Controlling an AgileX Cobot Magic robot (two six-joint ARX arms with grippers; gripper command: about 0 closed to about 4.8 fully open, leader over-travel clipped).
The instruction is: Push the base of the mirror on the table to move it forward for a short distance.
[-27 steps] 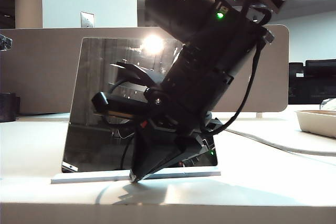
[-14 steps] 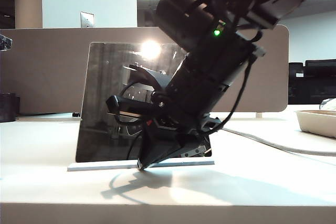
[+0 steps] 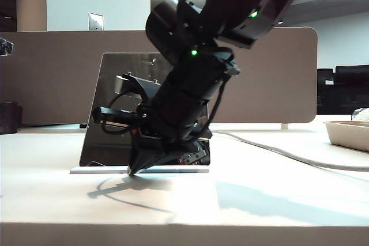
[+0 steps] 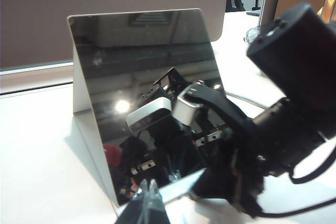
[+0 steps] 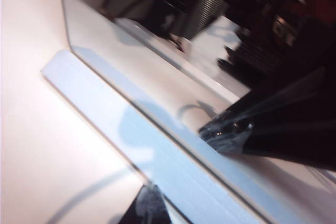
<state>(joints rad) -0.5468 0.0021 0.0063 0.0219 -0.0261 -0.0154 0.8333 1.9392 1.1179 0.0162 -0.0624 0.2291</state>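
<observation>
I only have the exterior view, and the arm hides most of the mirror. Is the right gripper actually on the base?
Observer: Yes. In the right wrist view the right gripper, jaws together, meets the front edge of the base of the mirror.
Operator: And the left gripper?
Observer: It is out of your frame. The left wrist view shows the left gripper well above the table, clear of the base. It does not touch.

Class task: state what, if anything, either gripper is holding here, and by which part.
Nothing is held. The right gripper presses its fingertips against the thin pale base plate of the dark glossy mirror; the left gripper hangs nearby.
</observation>
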